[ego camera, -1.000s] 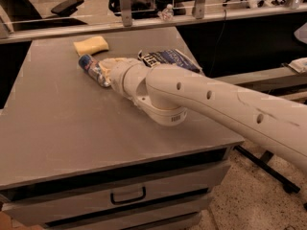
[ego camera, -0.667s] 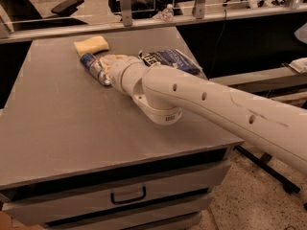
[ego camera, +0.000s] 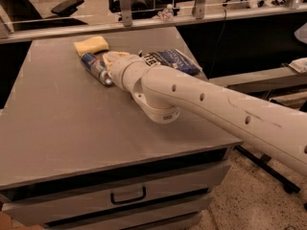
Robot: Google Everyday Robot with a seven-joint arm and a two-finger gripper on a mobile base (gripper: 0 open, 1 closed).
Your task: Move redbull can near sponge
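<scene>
The redbull can (ego camera: 96, 68) lies on its side on the grey table (ego camera: 67, 123), at the back left, with its silver top pointing toward the front right. The pale-yellow sponge (ego camera: 91, 45) lies just behind it, no visible gap between them. My gripper (ego camera: 110, 60) is low over the table at the can's right side, right against it. The cream arm (ego camera: 201, 99) reaches in from the right and hides the gripper's far side.
A crinkled blue snack bag (ego camera: 171, 60) lies on the table just right of my wrist. The table has drawers (ego camera: 127, 195) in front. A railing (ego camera: 158, 20) and office chairs stand behind the table. Another grey table edge (ego camera: 259, 75) is at the right.
My arm and gripper have shifted slightly toward the back, toward the sponge, and the can has edged that way with them. The sponge and bag have not moved.
</scene>
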